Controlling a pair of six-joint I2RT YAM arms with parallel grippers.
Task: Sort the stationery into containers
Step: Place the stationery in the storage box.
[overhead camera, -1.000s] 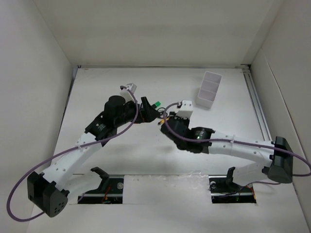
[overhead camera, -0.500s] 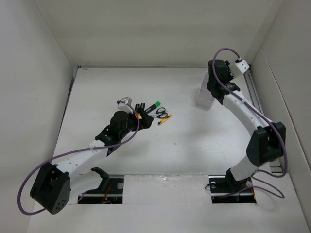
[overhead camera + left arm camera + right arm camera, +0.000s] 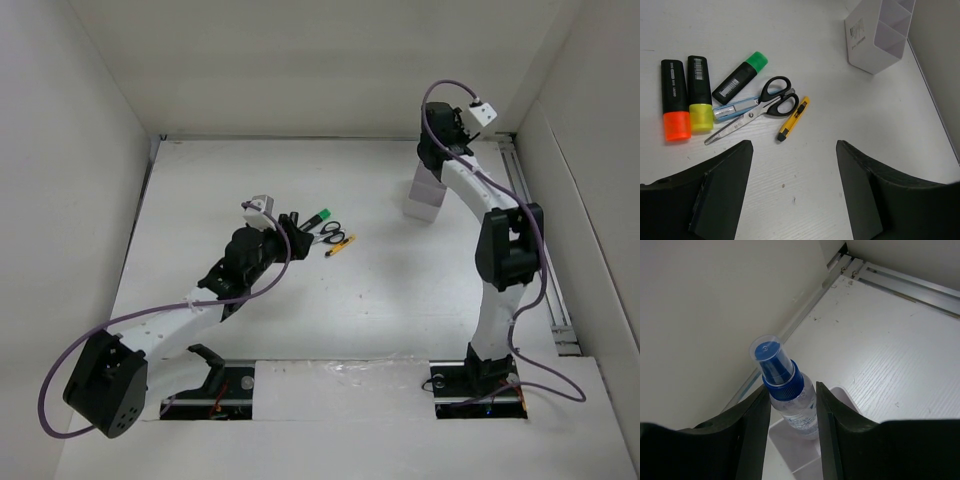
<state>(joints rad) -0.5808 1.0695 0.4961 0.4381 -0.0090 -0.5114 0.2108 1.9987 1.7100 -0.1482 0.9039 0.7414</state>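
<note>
In the left wrist view an orange highlighter point(image 3: 674, 107), a yellow highlighter point(image 3: 700, 95), a green highlighter point(image 3: 740, 77), black-handled scissors point(image 3: 765, 100), a clear-blue pen point(image 3: 735, 109) under the scissors and a yellow-black cutter point(image 3: 794, 118) lie together on the table. My left gripper point(image 3: 794, 190) is open and empty, just near of them; it also shows in the top view point(image 3: 290, 228). My right gripper point(image 3: 792, 405) is shut on a small clear spray bottle with a blue cap point(image 3: 787, 390), its lower end over a compartment of the white container point(image 3: 790, 450). No thin grey pen shows.
The white three-compartment container point(image 3: 425, 195) stands at the back right, under my right gripper point(image 3: 437, 160). A metal rail point(image 3: 530, 230) runs along the right edge. White walls enclose the table on three sides.
My right arm has swung from the middle of the table up to the back right, over the container. My left gripper has drawn back a little from the stationery.
</note>
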